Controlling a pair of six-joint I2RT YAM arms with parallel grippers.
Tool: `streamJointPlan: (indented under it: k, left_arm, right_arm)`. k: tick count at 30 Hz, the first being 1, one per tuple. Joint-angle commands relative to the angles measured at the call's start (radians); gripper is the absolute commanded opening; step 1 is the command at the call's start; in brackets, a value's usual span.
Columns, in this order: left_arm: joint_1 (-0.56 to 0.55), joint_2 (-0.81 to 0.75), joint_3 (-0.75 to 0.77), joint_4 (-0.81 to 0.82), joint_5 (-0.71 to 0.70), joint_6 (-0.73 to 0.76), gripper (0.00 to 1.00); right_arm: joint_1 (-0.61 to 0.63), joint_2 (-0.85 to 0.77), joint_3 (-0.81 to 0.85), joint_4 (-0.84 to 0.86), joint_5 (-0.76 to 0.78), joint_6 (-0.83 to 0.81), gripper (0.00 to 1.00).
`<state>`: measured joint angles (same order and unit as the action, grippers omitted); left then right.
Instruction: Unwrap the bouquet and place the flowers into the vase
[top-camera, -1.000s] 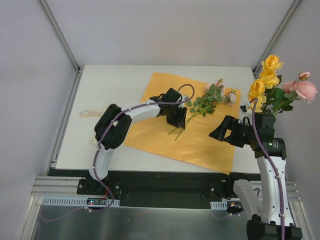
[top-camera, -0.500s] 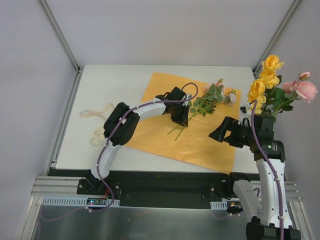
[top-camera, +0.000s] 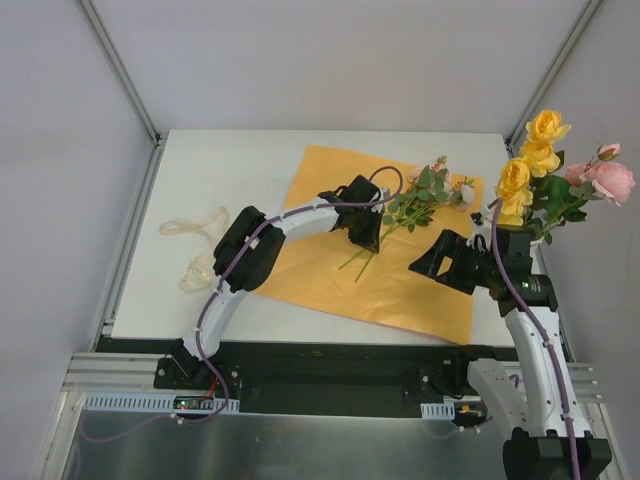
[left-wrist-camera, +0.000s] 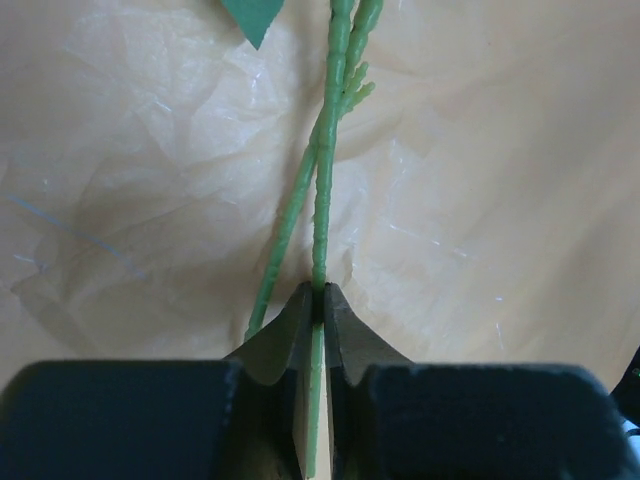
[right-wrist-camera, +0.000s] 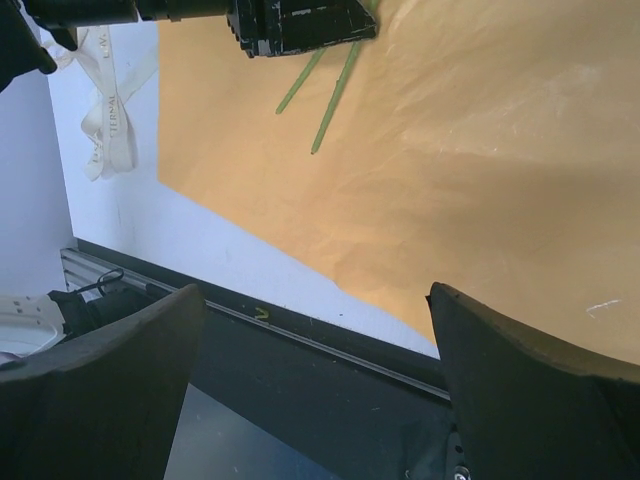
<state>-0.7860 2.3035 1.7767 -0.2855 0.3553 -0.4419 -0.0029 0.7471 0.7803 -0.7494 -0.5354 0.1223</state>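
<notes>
White worktop (top-camera: 230, 170) enclosed by plain pale grey walls (top-camera: 330, 60); aluminium posts (top-camera: 118, 65) rise at its far corners; even light.

cream ribbon (right-wrist-camera: 100, 120), printed lettering reading about "TERNAL", rest illegible

Thin green leafy flower stems (top-camera: 415, 205) lie on the flat orange paper sheet's (top-camera: 310, 275) far right part. Cream ribbon (top-camera: 200, 270) lies left of it, upright yellow and pink roses (top-camera: 545, 126) right.
</notes>
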Motion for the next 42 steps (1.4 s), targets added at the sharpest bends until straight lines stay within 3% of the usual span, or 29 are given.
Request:
streamJointPlan:
  k: [1,7,13,22,30,35,42]
  left_arm:
    - [-0.009,-0.061,-0.014,-0.021,-0.045,0.028,0.0]
    - [-0.002,-0.243,-0.054,-0.024,-0.012,0.009,0.0]
    - [0.001,-0.44,-0.144,-0.023,0.023,-0.044,0.0]
    - [0.001,-0.72,-0.414,0.046,0.039,-0.067,0.0]
    - [0.001,-0.946,-0.658,0.074,0.007,-0.054,0.0]
    - [0.001,-1.027,-0.781,0.101,0.005,-0.06,0.0]
    - [0.001,-1.093,-0.876,0.112,-0.006,-0.06,0.0]
  right_arm:
    - [0.086,0.046,0.01,0.097,0.118,0.134,0.97]
    - [0.133,0.141,0.034,0.14,0.201,0.332,0.97]
    - [0.156,0.15,0.085,0.151,0.259,0.395,0.99]
    - [0.277,0.166,0.086,0.229,0.382,0.566,0.94]
    - [0.388,0.208,0.062,0.309,0.578,0.726,0.84]
    - [0.429,0.316,0.042,0.454,0.545,0.803,0.76]
    - [0.445,0.471,0.054,0.525,0.554,0.821,0.7]
